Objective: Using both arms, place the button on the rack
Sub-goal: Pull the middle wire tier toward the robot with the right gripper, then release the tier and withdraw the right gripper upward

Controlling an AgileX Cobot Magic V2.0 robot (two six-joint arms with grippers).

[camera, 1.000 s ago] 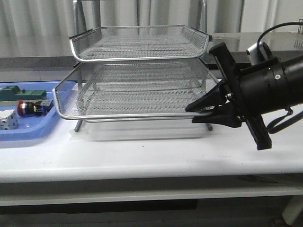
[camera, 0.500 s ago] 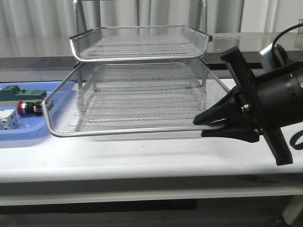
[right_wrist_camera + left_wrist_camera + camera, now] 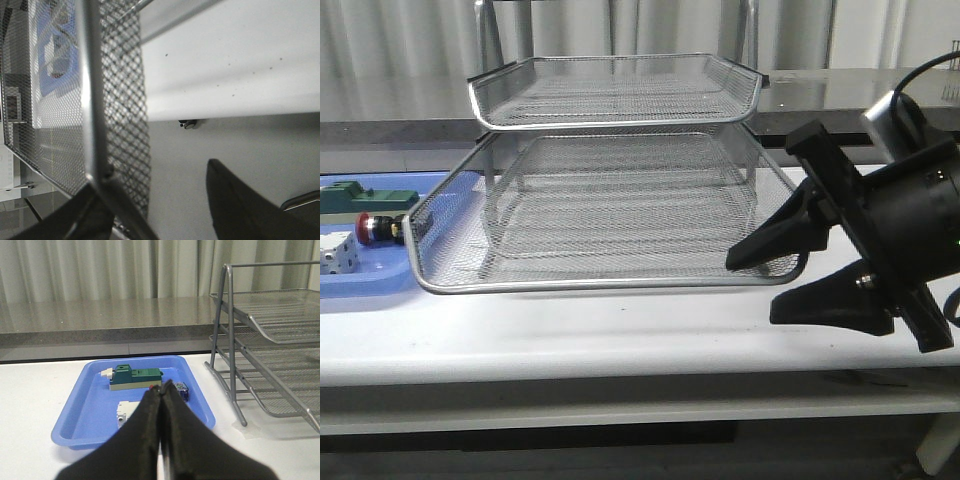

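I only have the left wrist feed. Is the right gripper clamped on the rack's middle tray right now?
Observer: No. In the front view the right gripper is open, with the front right corner of the middle tray between its spread jaws.
Operator: The button is mostly hidden on my feed. Where does it lie?
Observer: The front view shows the button on its side in the blue tray, between the green block and the white block.
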